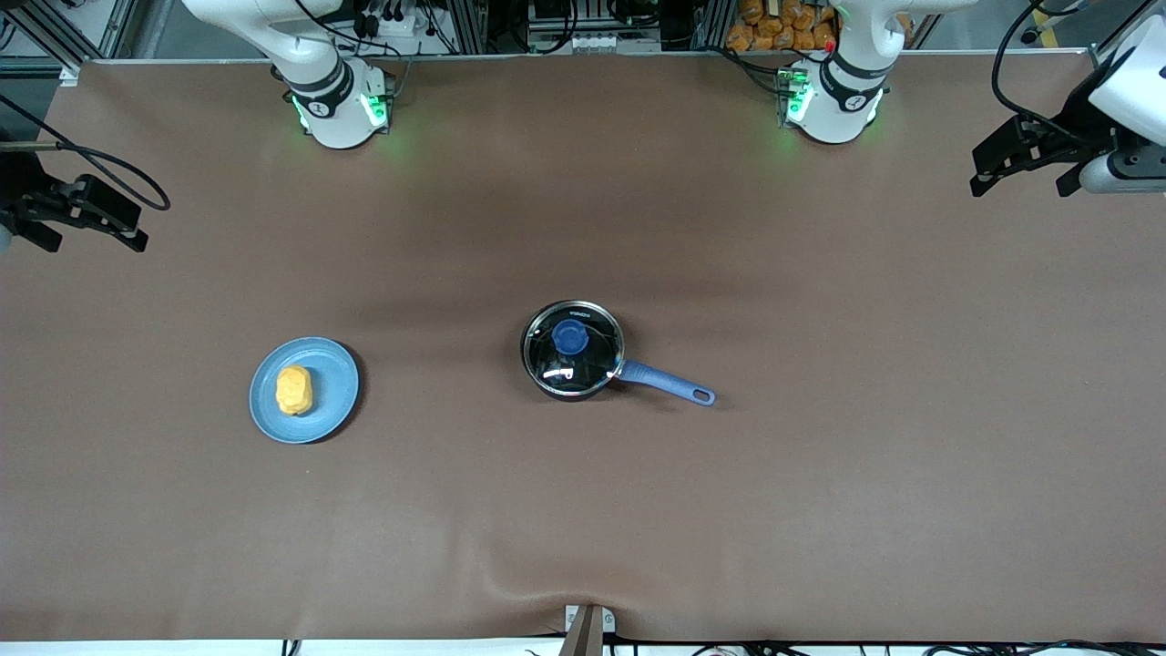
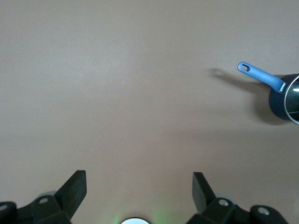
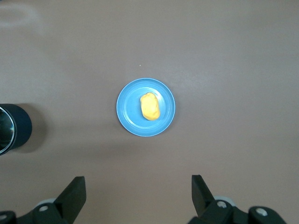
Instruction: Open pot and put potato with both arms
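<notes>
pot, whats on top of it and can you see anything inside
A steel-rimmed glass lid with a blue knob sits shut on the pot. Through the glass only dark interior and glare show; whether anything lies inside cannot be told. The potato is on the plate.

Front view: high, faces robot bases, whole table (image 1: 583, 510) visible. Left wrist view: looks straight down from high, shares pot (image 2: 286, 98) with front view. Right wrist view: same downward look, shares plate (image 3: 128, 114), potato (image 3: 150, 106).
</notes>
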